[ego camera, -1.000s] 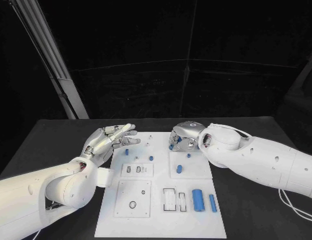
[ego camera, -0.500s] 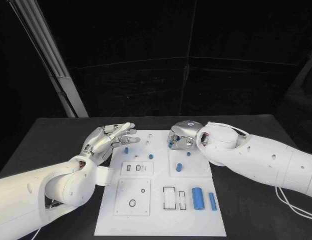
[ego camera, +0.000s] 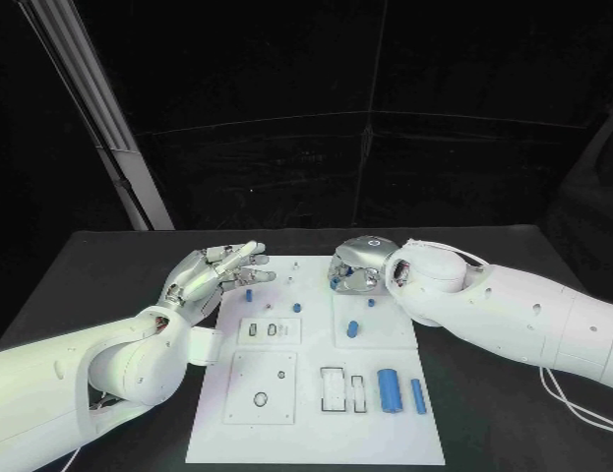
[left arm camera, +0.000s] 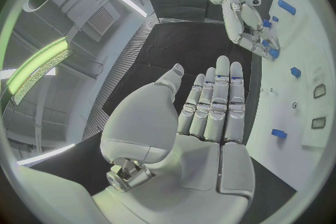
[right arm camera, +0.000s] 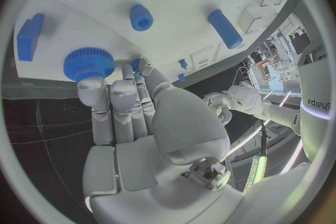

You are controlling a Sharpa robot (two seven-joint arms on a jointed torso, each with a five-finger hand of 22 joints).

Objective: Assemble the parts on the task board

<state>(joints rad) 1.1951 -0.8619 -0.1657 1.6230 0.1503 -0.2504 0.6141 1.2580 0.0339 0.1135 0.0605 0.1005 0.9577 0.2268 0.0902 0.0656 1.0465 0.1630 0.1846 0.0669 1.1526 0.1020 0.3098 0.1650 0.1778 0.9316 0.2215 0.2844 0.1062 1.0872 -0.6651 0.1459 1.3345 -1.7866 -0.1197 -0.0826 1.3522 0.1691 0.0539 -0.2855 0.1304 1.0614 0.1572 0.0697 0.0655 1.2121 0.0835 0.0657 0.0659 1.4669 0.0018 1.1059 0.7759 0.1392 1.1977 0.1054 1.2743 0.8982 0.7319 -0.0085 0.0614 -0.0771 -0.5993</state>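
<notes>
One word to read

The grey word "sharpa" stands on the white left arm (right arm camera: 313, 102) in the right wrist view. No other words or numbers can be read.

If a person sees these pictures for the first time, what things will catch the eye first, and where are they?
The flat white task board lies in the middle of the black table, with small blue parts scattered on it. The silver right hand reaches down over the board's far end, its fingertips at a round blue toothed part. The silver left hand hovers over the board's far left corner, fingers apart, holding nothing.
</notes>
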